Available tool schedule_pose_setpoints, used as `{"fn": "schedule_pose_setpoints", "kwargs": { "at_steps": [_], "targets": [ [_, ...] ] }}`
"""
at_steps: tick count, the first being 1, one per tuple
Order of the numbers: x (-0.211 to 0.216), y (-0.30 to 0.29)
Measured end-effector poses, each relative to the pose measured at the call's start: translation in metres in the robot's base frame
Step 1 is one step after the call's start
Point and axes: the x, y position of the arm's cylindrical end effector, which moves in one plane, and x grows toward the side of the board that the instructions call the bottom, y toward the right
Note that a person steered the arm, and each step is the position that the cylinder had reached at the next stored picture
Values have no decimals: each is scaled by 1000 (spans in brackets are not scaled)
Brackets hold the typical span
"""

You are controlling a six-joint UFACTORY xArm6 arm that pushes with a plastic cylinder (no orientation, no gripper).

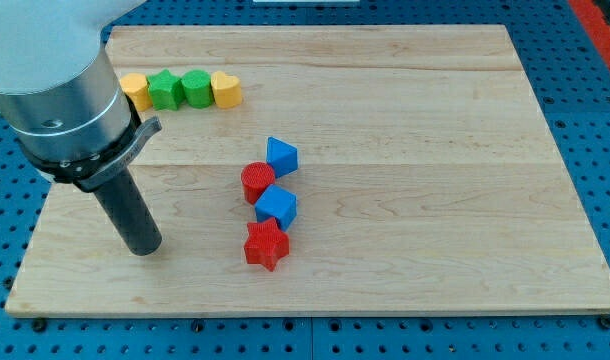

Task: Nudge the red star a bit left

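The red star (pixel 266 245) lies on the wooden board (pixel 415 200) below the middle, at the bottom of a short column of blocks. Just above it sits a blue cube (pixel 277 206), then a red round block (pixel 257 181), then a blue triangular block (pixel 281 155). My tip (pixel 145 246) rests on the board well to the view's left of the red star, at about the same height in the view, apart from every block.
A row of blocks lies at the board's upper left: a yellow block (pixel 134 89), a green star-like block (pixel 165 89), a green round block (pixel 196 87) and a yellow heart (pixel 226 89). The arm's grey body (pixel 60 90) covers the upper left corner.
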Motion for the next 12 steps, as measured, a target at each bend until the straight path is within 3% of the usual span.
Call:
{"fn": "schedule_pose_setpoints", "kwargs": {
  "at_steps": [1,3,4,7,8,9,10,12],
  "targets": [
    [-1,-9],
    [-38,-93],
    [-74,-72],
    [-189,86],
    [-201,177],
    [-188,247],
    [-152,280],
    [-70,264]
  ]
}}
